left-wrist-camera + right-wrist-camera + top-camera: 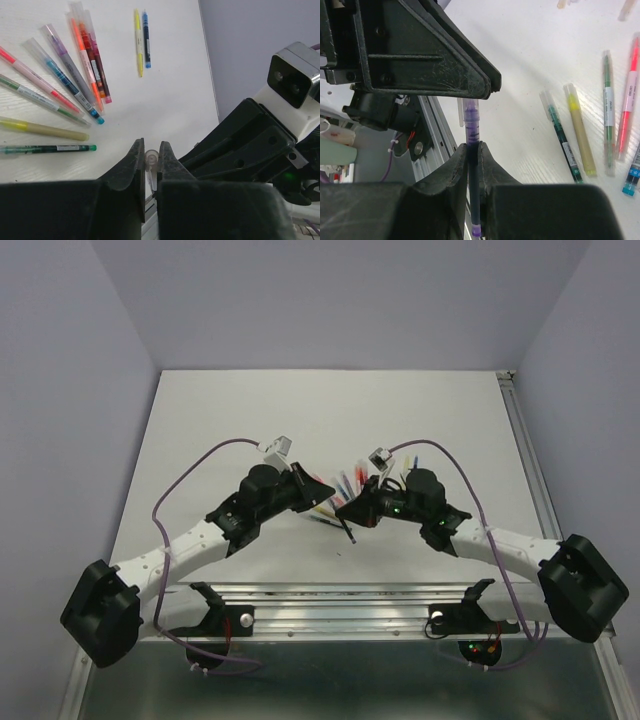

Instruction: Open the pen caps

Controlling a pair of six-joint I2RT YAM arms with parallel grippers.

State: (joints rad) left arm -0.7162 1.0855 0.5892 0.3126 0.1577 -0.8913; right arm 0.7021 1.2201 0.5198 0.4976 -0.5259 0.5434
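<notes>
My right gripper (472, 146) is shut on the dark purple pen (473, 165), which stands up between its jaws. The pen's clear cap (469, 111) still sits on its upper end, right under the left gripper's fingers (470, 80). In the left wrist view my left gripper (151, 148) is shut on that clear cap (151, 159), seen end-on between the jaws. From above, the left gripper (322, 487) and the right gripper (352, 508) meet at the table's middle, and the pen's tail (347, 529) sticks out below them.
Several capped coloured pens (65, 85) lie fanned on the white table beyond the grippers, plus a yellow and blue pair (141, 40). Teal, yellow, green and red pens (580, 130) lie left of the right gripper. A metal rail (340, 600) runs along the near edge.
</notes>
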